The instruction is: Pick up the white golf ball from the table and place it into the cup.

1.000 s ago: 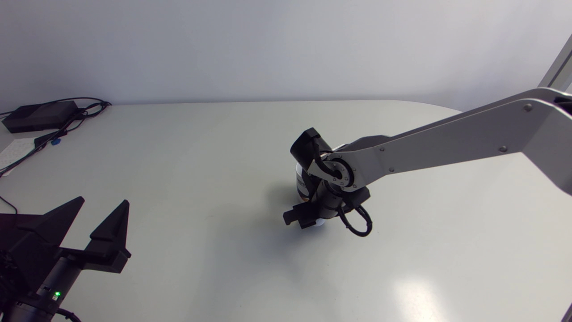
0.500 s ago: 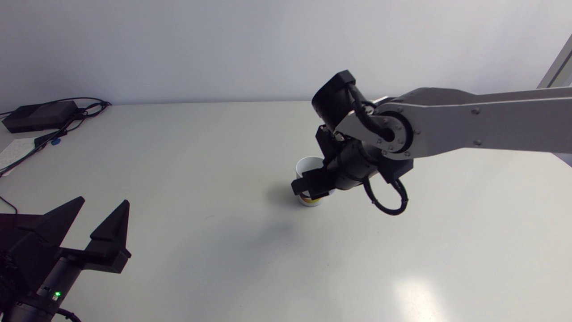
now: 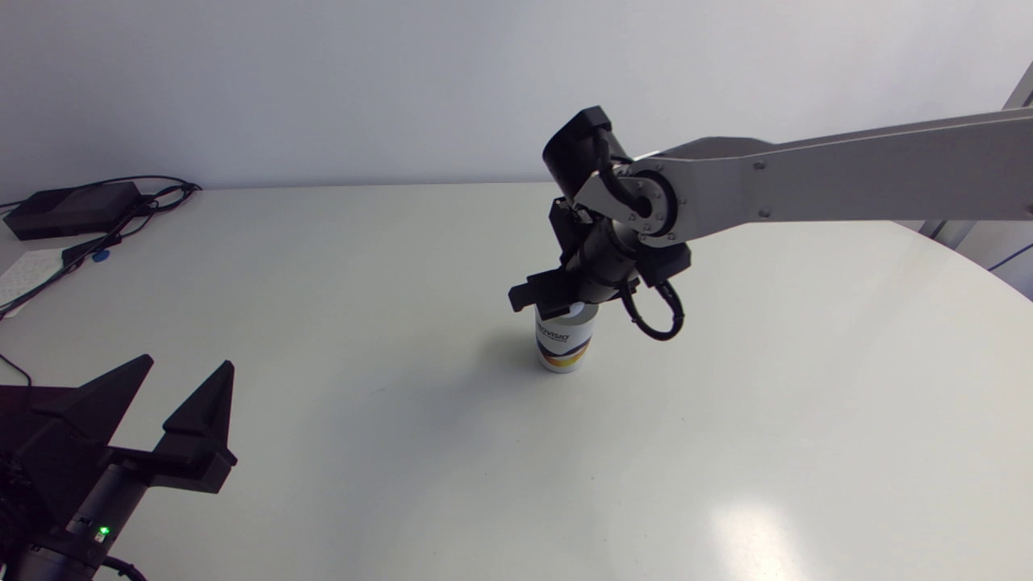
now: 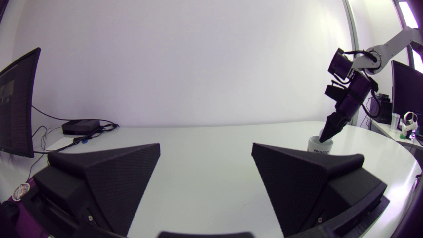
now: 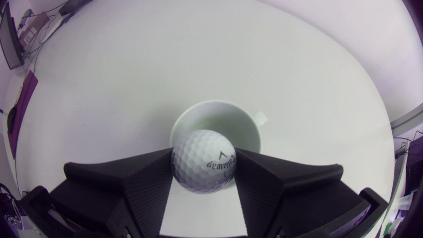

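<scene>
The white dimpled golf ball (image 5: 203, 161) is pinched between both fingers of my right gripper (image 5: 202, 165), which is shut on it. It hangs just above the near rim of the white cup (image 5: 216, 124), whose inside holds nothing. In the head view the right gripper (image 3: 557, 305) points down over the cup (image 3: 562, 345) at the table's middle, and only a sliver of the ball (image 3: 577, 308) shows. From the left wrist view I see the cup (image 4: 320, 147) with the right gripper (image 4: 325, 135) tip at its mouth. My left gripper (image 3: 165, 395) rests open at the near left corner.
A black box (image 3: 71, 208) with cables (image 3: 121, 226) lies at the far left corner of the table, beside a sheet of paper (image 3: 28, 270). The cup has a small handle (image 5: 260, 118) on its side.
My right arm lifted the ball off the table in front of the cup and carried it up and back over the cup's mouth. The left arm has not moved.
</scene>
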